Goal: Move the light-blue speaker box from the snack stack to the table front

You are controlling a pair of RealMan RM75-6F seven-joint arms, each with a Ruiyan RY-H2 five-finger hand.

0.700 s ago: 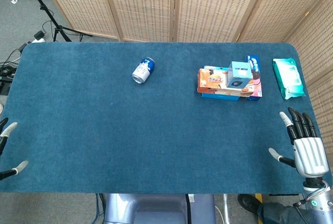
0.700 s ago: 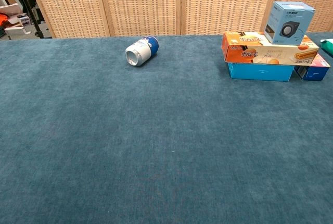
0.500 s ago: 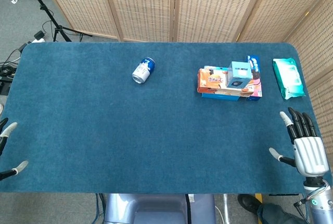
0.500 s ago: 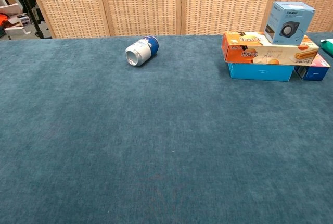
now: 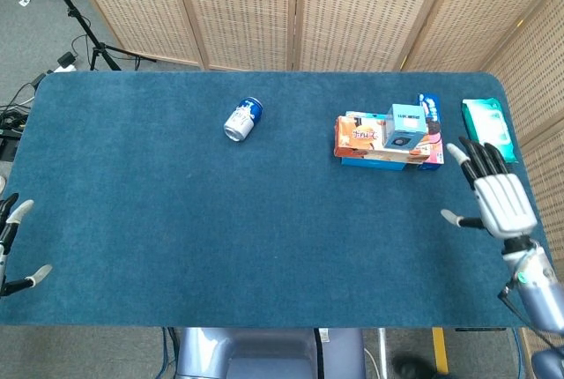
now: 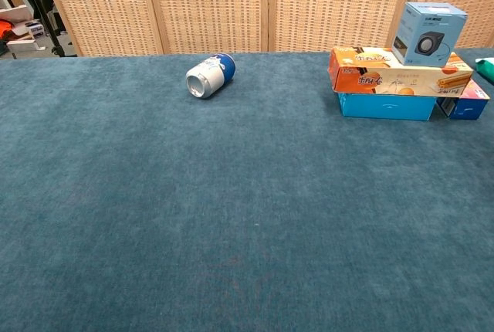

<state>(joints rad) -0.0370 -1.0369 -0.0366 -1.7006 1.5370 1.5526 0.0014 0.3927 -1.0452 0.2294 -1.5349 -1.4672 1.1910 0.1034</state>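
blue felt table (image 5: pixel 159 220) carries the light-blue speaker box (image 6: pixel 428 32) atop the snack stack (image 6: pixel 397 81); right hand (image 5: pixel 493 196) hovers nearby, fingers spread, empty; left hand (image 5: pixel 13 247) likewise splayed, holding nothing.

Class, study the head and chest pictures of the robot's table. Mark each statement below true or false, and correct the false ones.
1. The light-blue speaker box sits on top of the orange snack box. True.
2. The right hand holds the speaker box. False: it is open, apart from the stack.
3. The can stands upright. False: it lies on its side.
4. A green packet lies to the right of the stack. True.
5. The left hand rests on the can. False: it is at the table's near left edge.
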